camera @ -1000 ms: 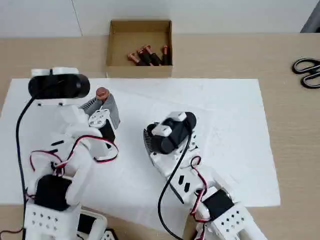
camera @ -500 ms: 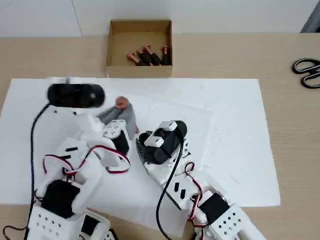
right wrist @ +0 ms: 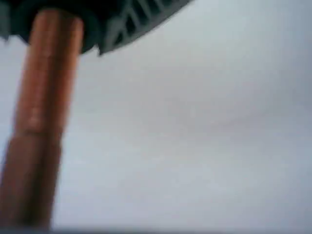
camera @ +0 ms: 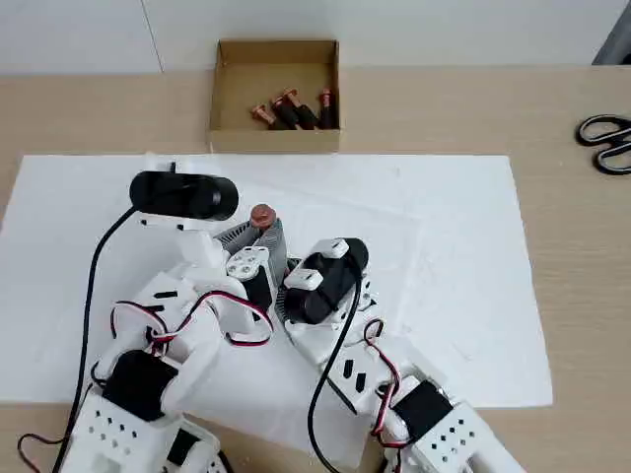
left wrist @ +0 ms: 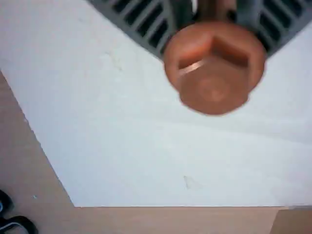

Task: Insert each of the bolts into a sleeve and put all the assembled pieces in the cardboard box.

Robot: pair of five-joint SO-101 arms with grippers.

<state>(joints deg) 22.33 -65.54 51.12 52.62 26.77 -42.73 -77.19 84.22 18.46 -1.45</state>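
- Seen from above, two white robot arms stand side by side at the 6 o'clock edge of a wooden counter (camera: 444,108), over a white paper sheet (camera: 463,246).
- The left gripper (camera: 258,236) is near the centre of the sheet. Its grey ribbed fingers are closed on a copper bolt (camera: 261,215), whose hexagonal head faces its wrist camera.
- The right arm (camera: 325,281) sits just beside it at 4 o'clock, the casings almost touching.
- At the right gripper (right wrist: 68,22), a copper shank (right wrist: 46,97) runs past a dark part (right wrist: 90,29). That part may be a sleeve, and the grip there cannot be told.
- The cardboard box (camera: 222,94) is at 12 o'clock and holds several assembled pieces (camera: 294,108).
- The step in hand looks like mating bolt and sleeve. The next move calls for lining the shank up with the bore and pushing straight in, then carrying the piece to the box.
- Room is tight between the arms — a tilt could knock them together. The sheet lies open toward 3 o'clock, and the way to the box toward 12 o'clock. Scissors (camera: 606,138) lie at 2 o'clock by the counter's edge, well apart.
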